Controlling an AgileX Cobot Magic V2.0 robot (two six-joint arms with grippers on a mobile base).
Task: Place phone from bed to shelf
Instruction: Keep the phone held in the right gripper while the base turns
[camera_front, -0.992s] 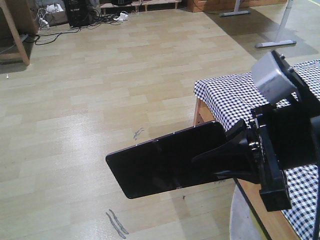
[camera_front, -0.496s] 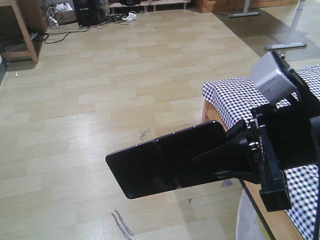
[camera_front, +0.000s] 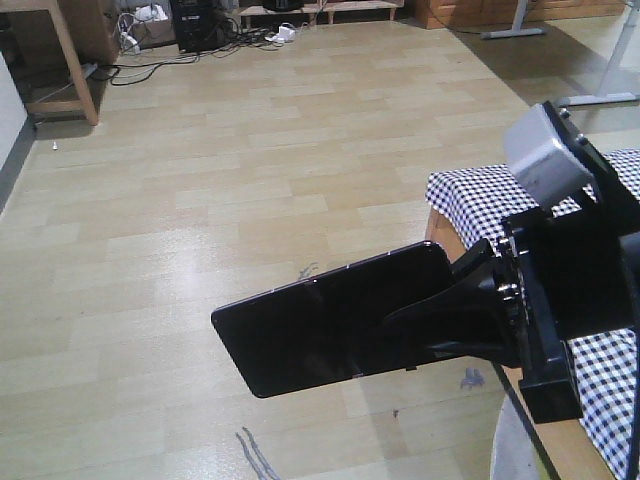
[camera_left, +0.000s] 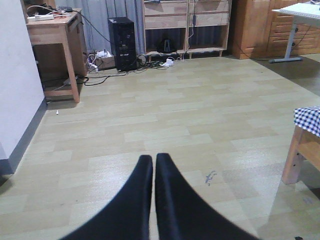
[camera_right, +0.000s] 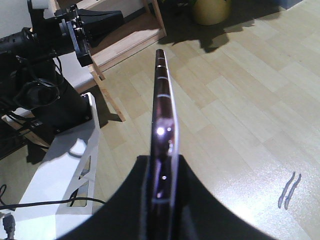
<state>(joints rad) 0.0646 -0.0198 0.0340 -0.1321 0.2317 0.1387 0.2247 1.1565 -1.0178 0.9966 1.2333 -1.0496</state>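
1. Out over the pale wood-plank floor, off the bedding, hangs the thin glossy black folding phone. It is tilted steeply, with its plain black broad face toward the front camera.
2. My right hand is clamped on the phone's near end. In the right wrist view the phone is edge-on, its pinkish metal rim pinched between the two black fingers.
3. My left hand has its two black fingers pressed together with only a hairline seam between them. It grips nothing and points at bare floor.
4. The wide bed with black-and-white gingham bedding and a wooden frame sits at the right of the front view. The phone is left of its corner and not touching it.
5. A pale natural-wood shelf board shows beyond the phone's far tip in the right wrist view, well apart from it.
6. Against the far wall, a light wooden drawer unit has closed drawers above an open bay. A dark object sits in that bay, too small for me to identify.
7. Left of it, a black computer tower stands on the floor beside a wooden table carrying cables.
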